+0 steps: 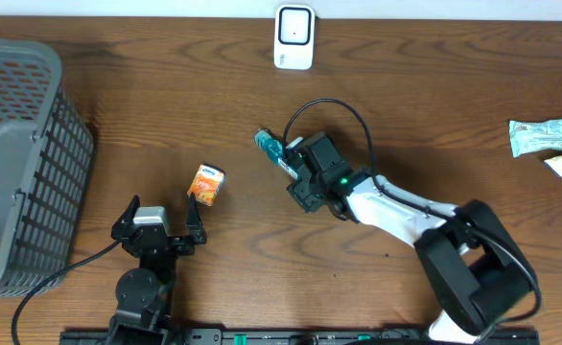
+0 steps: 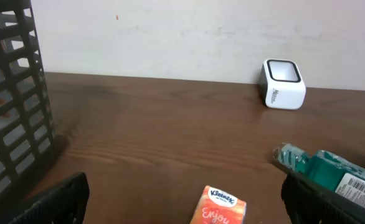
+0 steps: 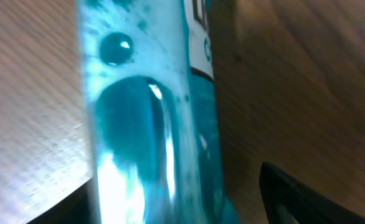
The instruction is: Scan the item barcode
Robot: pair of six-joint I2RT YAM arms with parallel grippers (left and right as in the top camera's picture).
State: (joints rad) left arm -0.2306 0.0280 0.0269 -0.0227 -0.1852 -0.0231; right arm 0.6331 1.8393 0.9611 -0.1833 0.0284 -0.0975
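Teal bottle [image 1: 268, 146] at mid-counter [image 1: 434, 105], well apart from white scanner [image 1: 293, 36]. Right gripper [image 1: 286, 161]: fingers straddle the bottle; cannot tell whether they pinch it. Left gripper [image 1: 163, 216]: fingers spread wide, near orange tissue pack [image 1: 206, 183].

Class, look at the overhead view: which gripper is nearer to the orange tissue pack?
Left. The left gripper sits close by the orange tissue pack, just on the robot's side of it; the right gripper is farther off to its right, at the teal bottle.
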